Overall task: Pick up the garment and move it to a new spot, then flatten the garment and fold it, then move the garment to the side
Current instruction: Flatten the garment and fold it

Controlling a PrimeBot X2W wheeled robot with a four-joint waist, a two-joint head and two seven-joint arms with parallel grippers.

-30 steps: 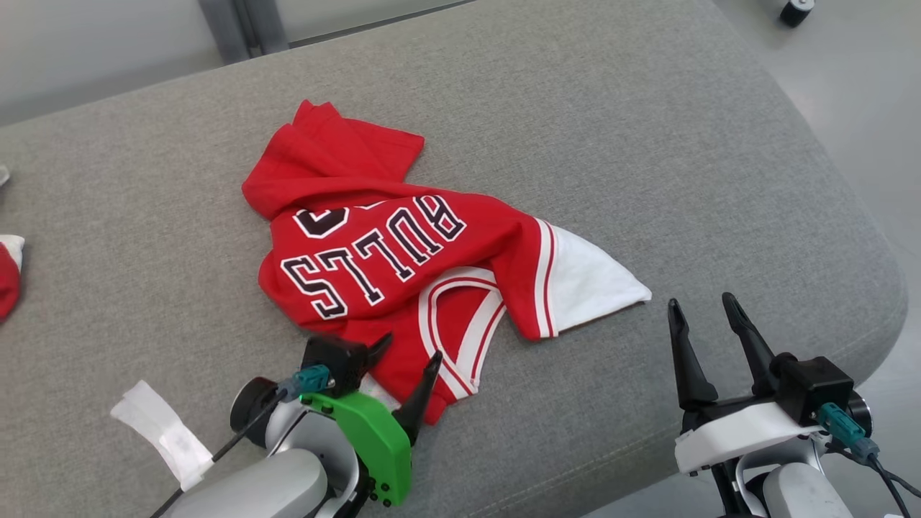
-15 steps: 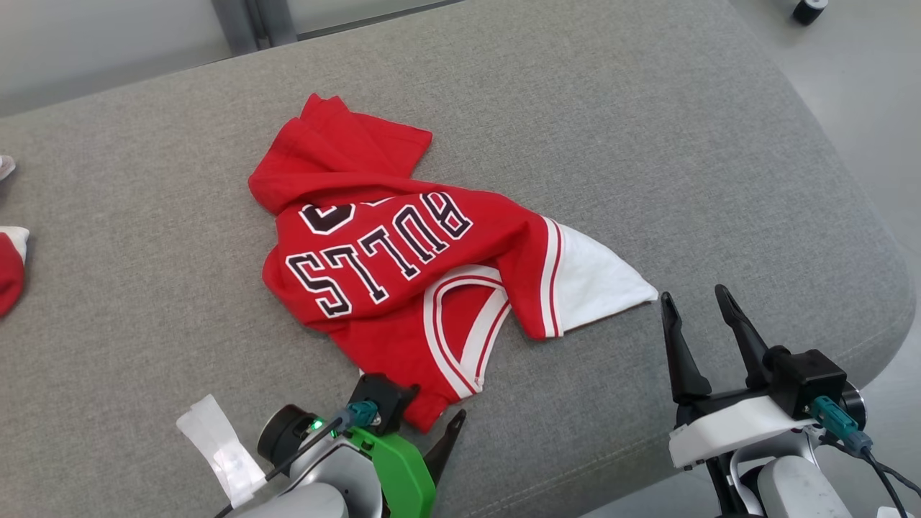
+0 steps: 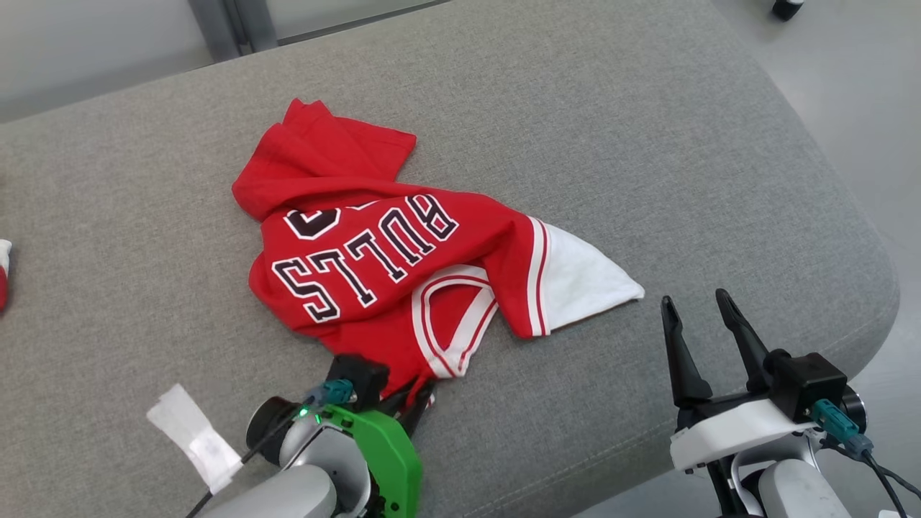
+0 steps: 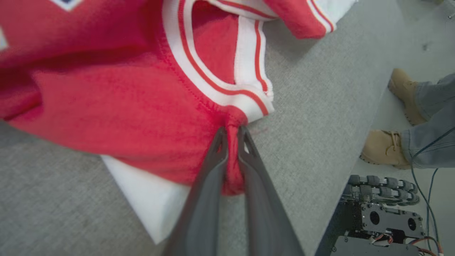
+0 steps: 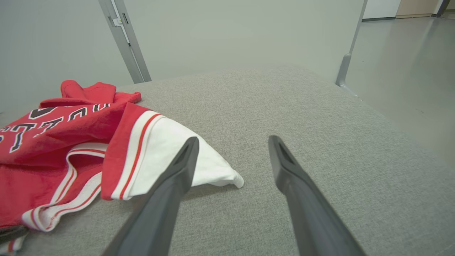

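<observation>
The garment (image 3: 388,266) is a crumpled red jersey with white trim and black "BULLS" lettering, lying on the grey cushioned surface (image 3: 647,144). My left gripper (image 3: 416,394) is shut on the garment's near red corner; in the left wrist view the two fingers pinch a fold of red cloth (image 4: 233,142) just below the white-striped neckline band. My right gripper (image 3: 696,303) stands open over bare cushion just right of the garment's white tip (image 3: 619,288). In the right wrist view that white tip (image 5: 217,174) lies beside the left finger of my right gripper (image 5: 231,144).
A white tag or tape strip (image 3: 194,435) is attached to the cable of my left arm. Another red and white cloth (image 3: 3,273) peeks in at the far left edge. A person's feet in tan shoes (image 4: 385,147) stand on the floor beside the cushion's near edge.
My left gripper went from open over the jersey's near edge to shut on its red corner. The right gripper stayed open in place. The head camera shifted slightly.
</observation>
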